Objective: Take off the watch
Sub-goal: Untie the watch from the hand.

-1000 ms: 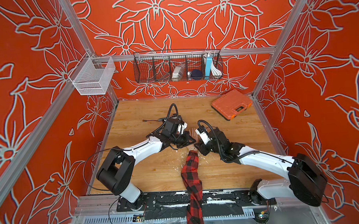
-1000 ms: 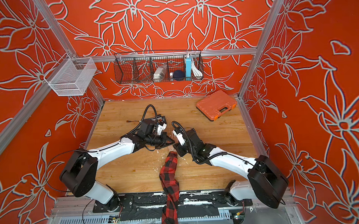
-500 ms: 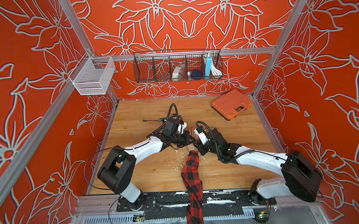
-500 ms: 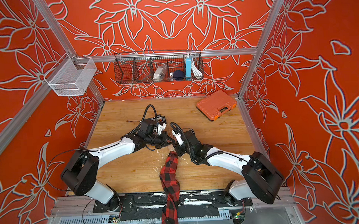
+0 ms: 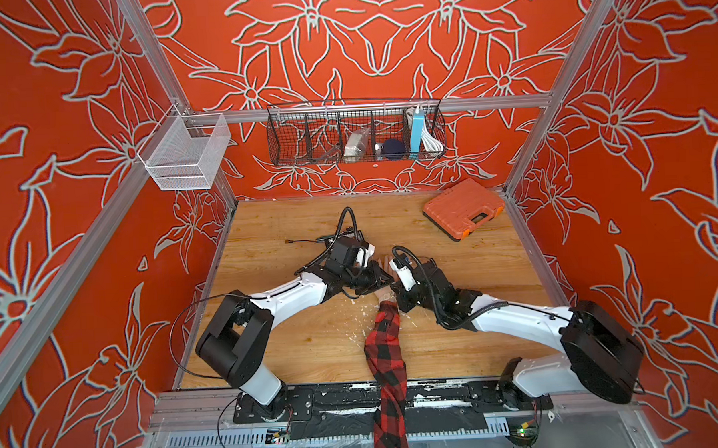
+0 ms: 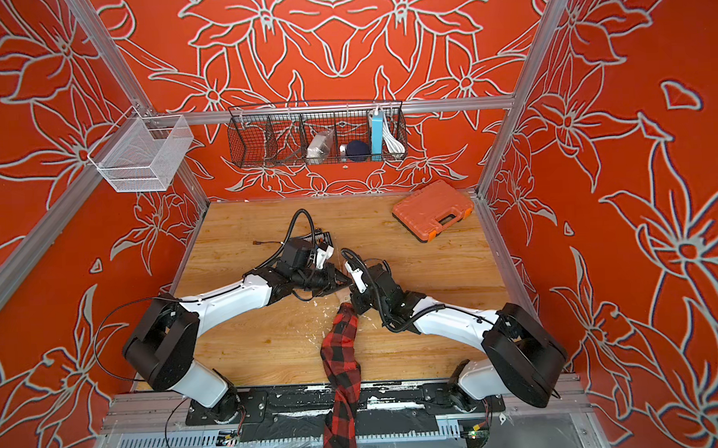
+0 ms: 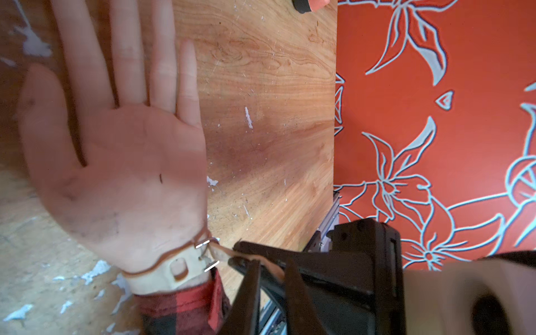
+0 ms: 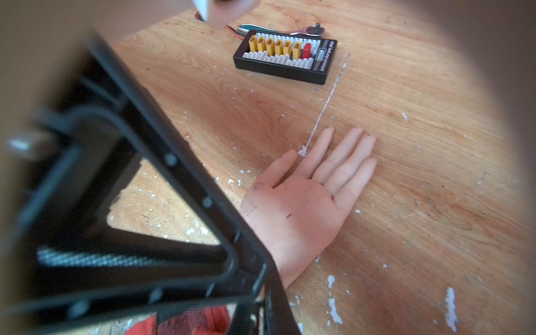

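I see the watch (image 7: 174,271) buckled round the wrist of a palm-up hand (image 7: 116,174) lying flat on the wooden table (image 5: 279,345); cream strap, metal buckle on the palm side, right at the tips of the right gripper (image 5: 395,299); right gripper is clamped tight on the strap's loose end, with black fingertips (image 7: 240,250) pinching the tail just past the buckle in the left wrist view, and the tail drawn out sideways from the wrist; in the right wrist view the wrist and strap are hidden behind the black finger frame; left gripper (image 5: 384,279) sits opposite, on the thumb side of the hand, its tips close to the right gripper's; I can't tell how far its jaws stand apart, as both top views show only a dark cluster there; red-and-black plaid sleeve (image 5: 386,353) starts just behind both grippers; white flakes (image 7: 95,268) are scattered on the wood beside the wrist; black tray (image 8: 285,56) with yellow plugs lies beyond the hand, partly hidden by the left gripper in the top views; orange case (image 5: 463,209) is far off past the right gripper, by the back wall.
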Motion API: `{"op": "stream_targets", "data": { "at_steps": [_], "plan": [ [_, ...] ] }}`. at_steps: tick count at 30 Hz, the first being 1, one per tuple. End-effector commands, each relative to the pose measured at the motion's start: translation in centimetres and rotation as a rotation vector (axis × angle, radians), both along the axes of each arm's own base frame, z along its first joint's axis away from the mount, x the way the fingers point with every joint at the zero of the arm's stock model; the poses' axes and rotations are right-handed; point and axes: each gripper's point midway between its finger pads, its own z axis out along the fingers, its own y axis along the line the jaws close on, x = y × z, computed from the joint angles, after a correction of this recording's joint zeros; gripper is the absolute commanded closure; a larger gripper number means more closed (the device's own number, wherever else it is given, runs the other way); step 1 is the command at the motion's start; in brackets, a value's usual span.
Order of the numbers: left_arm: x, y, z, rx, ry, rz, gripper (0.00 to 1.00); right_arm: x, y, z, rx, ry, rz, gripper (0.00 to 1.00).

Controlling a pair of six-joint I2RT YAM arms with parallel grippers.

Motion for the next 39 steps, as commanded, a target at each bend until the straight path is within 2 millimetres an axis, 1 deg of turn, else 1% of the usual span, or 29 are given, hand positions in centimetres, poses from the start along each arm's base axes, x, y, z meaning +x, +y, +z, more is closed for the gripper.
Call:
{"op": "stream_targets", "data": {
  "at_steps": [1, 3, 6, 11, 14, 17, 20, 26, 33, 36, 39],
  "plan": [
    [-0.2, 0.8, 0.7, 0.056, -0.045, 0.004, 0.72, 0.9, -1.2, 0.4, 0.025, -0.016, -0.097, 1.00],
    [-0.5, 1.7, -0.3, 0.119, -0.039, 0.011, 0.64, 0.9, -1.3, 0.6, 0.050, -0.012, -0.109, 1.00],
    [-0.9, 2.6, -1.8, 0.191, -0.017, 0.012, 0.62, 0.9, -1.3, 0.8, 0.090, 0.001, -0.129, 1.00],
    [-1.5, 2.8, -3.4, 0.251, 0.006, -0.014, 0.62, 1.0, -1.6, 0.3, 0.175, 0.052, -0.178, 1.00],
    [-1.6, 2.4, -3.5, 0.262, 0.002, -0.028, 0.62, 1.0, -1.7, 0.1, 0.208, 0.078, -0.201, 1.00],
    [-1.7, 2.0, -3.5, 0.280, -0.005, -0.043, 0.60, 1.2, -2.3, -0.5, 0.222, 0.100, -0.237, 1.00],
    [-1.8, 1.4, -3.5, 0.315, -0.008, -0.074, 0.55, 1.4, -3.4, -1.6, 0.216, 0.123, -0.295, 1.00],
    [-1.8, 1.1, -4.2, 0.422, 0.001, -0.088, 0.54, 1.5, -5.1, -2.5, 0.244, 0.155, -0.366, 1.00],
    [-1.6, 1.6, -5.2, 0.566, 0.021, -0.082, 0.47, 1.4, -5.2, -2.1, 0.330, 0.161, -0.373, 1.00],
    [-1.5, 1.3, -5.1, 0.581, 0.020, -0.080, 0.45, 1.4, -4.7, -2.0, 0.380, 0.172, -0.353, 1.00],
    [-1.5, 1.0, -4.8, 0.580, 0.017, -0.081, 0.45, 1.2, -4.1, -1.3, 0.481, 0.180, -0.324, 1.00]
  ]
}}
